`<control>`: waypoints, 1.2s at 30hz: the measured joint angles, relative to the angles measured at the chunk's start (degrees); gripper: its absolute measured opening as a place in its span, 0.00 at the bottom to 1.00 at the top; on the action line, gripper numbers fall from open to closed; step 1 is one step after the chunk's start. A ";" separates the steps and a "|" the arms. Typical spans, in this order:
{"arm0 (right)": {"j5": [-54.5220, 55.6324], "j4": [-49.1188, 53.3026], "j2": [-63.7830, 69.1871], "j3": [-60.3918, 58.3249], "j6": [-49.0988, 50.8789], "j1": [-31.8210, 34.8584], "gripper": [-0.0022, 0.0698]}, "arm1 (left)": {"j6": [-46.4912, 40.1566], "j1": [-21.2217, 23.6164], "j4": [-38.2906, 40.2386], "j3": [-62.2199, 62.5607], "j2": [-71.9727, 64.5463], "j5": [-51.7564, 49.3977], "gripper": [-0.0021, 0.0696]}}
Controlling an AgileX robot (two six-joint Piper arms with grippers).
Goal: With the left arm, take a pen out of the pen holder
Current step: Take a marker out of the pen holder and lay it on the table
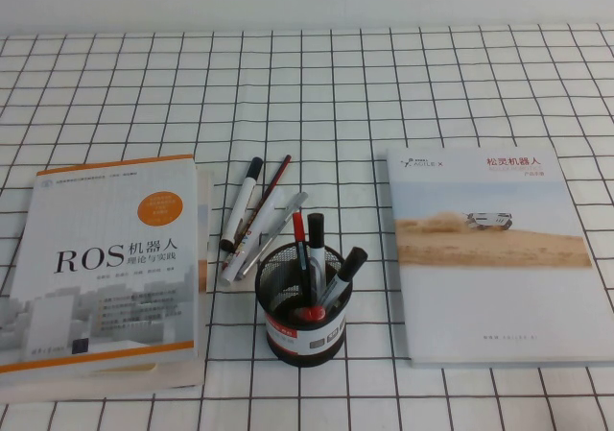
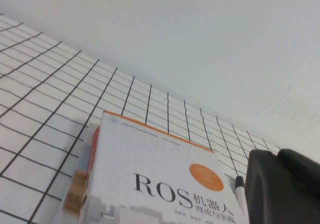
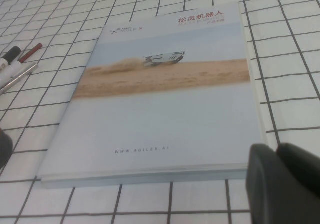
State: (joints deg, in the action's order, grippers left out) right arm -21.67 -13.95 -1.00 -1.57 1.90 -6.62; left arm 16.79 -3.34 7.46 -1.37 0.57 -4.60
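**Figure. Work table seen from the raised camera and both wrist cameras.**

(a) A table (image 1: 384, 76) under a white cloth ruled with a black grid fills the scene.

(b) A white and orange "ROS" book (image 1: 110, 258) lies flat on the robot's left. A pale brochure (image 1: 489, 258) showing a vehicle on sand lies flat on the right, well apart from the book.

(c) A black mesh pen holder (image 1: 302, 330) stands upright between the two, towards the near edge and closer to the book.

(d) The left gripper (image 2: 279, 156) shows only in its own wrist view. It hangs short of the book's near edge, its jaws closed on nothing. The right gripper (image 3: 276, 149) shows likewise only in its wrist view, raised near the brochure's near corner. Its dark fingers meet with no gap and hold nothing.

(e) Pens in the holder: a red pen (image 1: 299, 244) and a black-capped marker (image 1: 316, 244) stand nearly upright side by side. A second black marker (image 1: 345, 273) leans towards the right rim.

(f) Loose pens lie on the cloth between book and holder: a white marker with a black cap (image 1: 242, 203), a silver pen (image 1: 273, 229) and a thin dark-red pen (image 1: 273, 186), all angled alike.
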 joint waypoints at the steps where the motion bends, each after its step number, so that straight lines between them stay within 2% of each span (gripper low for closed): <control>1: 0.00 0.00 0.00 0.00 0.00 0.00 0.01 | 0.24 0.00 0.09 0.00 0.00 0.54 0.03; 5: 0.00 0.00 0.00 0.00 0.00 0.00 0.01 | 1.17 0.00 0.37 0.00 0.00 1.28 0.03; 8: 0.00 0.00 0.00 0.00 0.00 0.00 0.01 | 1.43 0.00 0.50 1.88 -1.10 -2.33 0.03; 15: 0.00 0.00 0.00 0.00 0.00 0.00 0.01 | 0.60 0.00 0.50 13.00 -15.31 -11.30 0.03; 22: 0.00 0.00 0.00 0.00 0.00 0.00 0.01 | -9.70 0.00 1.77 24.03 -30.94 -13.72 0.03; 27: 0.00 0.00 0.00 0.00 0.00 0.00 0.01 | -22.79 -0.12 9.60 31.46 -41.40 -14.85 0.03; 32: 0.00 0.00 0.00 0.00 0.00 0.00 0.01 | -35.67 -4.73 20.41 36.69 -51.07 -13.30 0.03; 36: 0.00 0.00 0.00 0.00 0.00 0.00 0.01 | -40.79 -12.57 24.77 38.46 -58.06 -8.96 0.03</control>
State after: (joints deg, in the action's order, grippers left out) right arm -21.67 -13.95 -1.00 -1.57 1.90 -6.62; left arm -23.99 -15.91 32.23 37.09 -57.49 -13.56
